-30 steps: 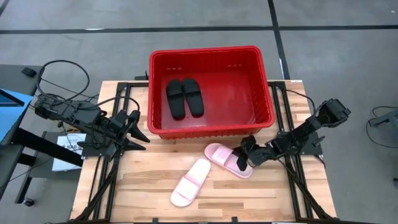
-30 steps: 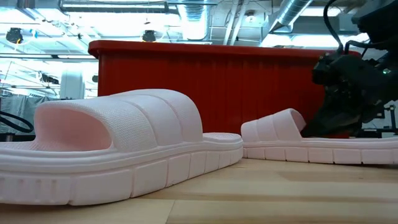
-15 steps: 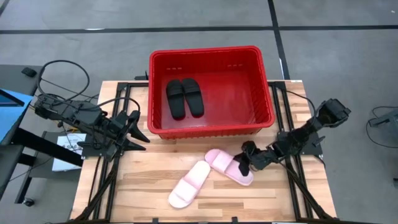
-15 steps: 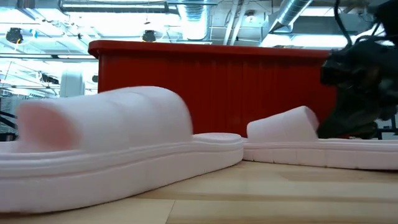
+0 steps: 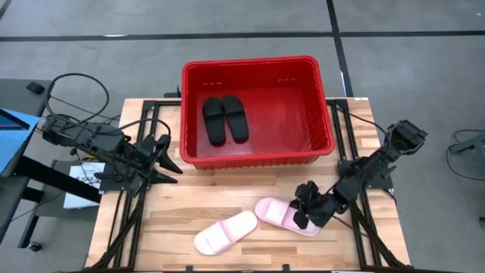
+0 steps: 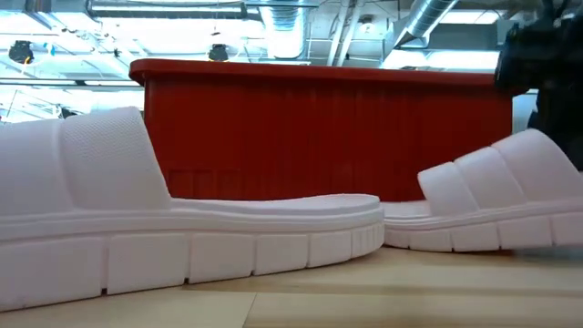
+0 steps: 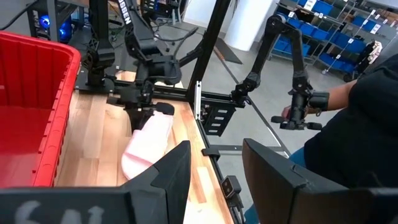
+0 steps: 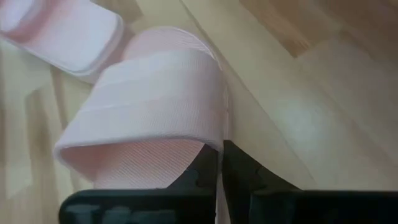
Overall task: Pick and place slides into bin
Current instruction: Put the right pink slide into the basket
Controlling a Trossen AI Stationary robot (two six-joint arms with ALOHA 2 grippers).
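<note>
Two black slides lie side by side on the floor of the red bin, at its left. Two pale pink slides lie on the wooden table in front of the bin. My right gripper is shut on the right one at its strap. The left one lies flat on its sole, its end close to the held slide. My left gripper hangs open and empty just left of the bin. My right gripper pinches the pink slide's strap at its side, where the strap runs down to the sole. One finger is inside the strap's opening and the other is outside. The fingers come low from the table's right. The slide's sole is tilted, its gripped end a little off the table.
The table's near and left parts are bare wood. Black frame rails run along both sides of the table. Beyond the table's near side a person stands holding a control arm.
My right gripper has gone toward the table's near edge, dragging the held pink slide along the table. That slide has pushed the other pink slide, which has slid toward the near left and turned to lie nearly along the table's near edge.
</note>
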